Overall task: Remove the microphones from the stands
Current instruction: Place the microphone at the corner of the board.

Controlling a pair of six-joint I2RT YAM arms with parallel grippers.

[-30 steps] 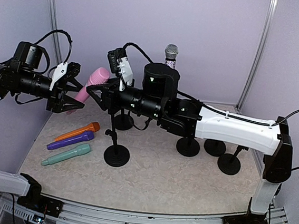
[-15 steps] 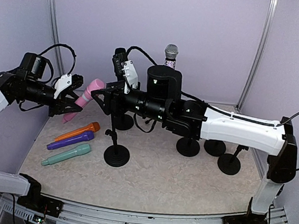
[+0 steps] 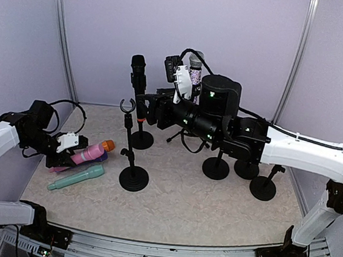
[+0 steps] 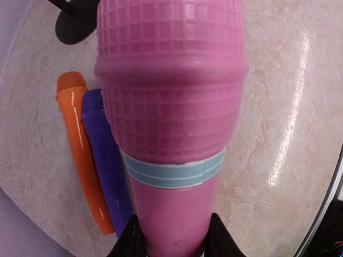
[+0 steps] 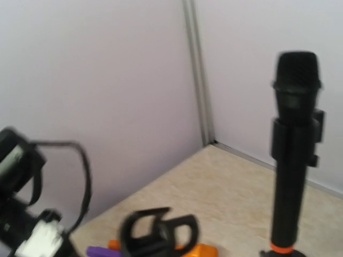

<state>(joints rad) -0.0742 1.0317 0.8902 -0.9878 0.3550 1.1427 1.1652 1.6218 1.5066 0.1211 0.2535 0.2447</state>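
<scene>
Two lilac walls (image 3: 181,32) back the beige marbled counter (image 3: 183,196); at left, the left pincer (image 4: 174,243) grasps a pink mic (image 4: 171,107); the right pincer (image 3: 148,107) is part open and empty.

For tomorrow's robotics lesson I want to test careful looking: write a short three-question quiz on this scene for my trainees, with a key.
1. True or false: the left fingers grip the pink microphone.
2. Which one stands upright, clipped in a stand? A the teal one, B the black microphone, C the orange one.
3. What does the stand clip in front of it hold?
Key: 1 true; 2 B; 3 nothing, it is empty.
</scene>
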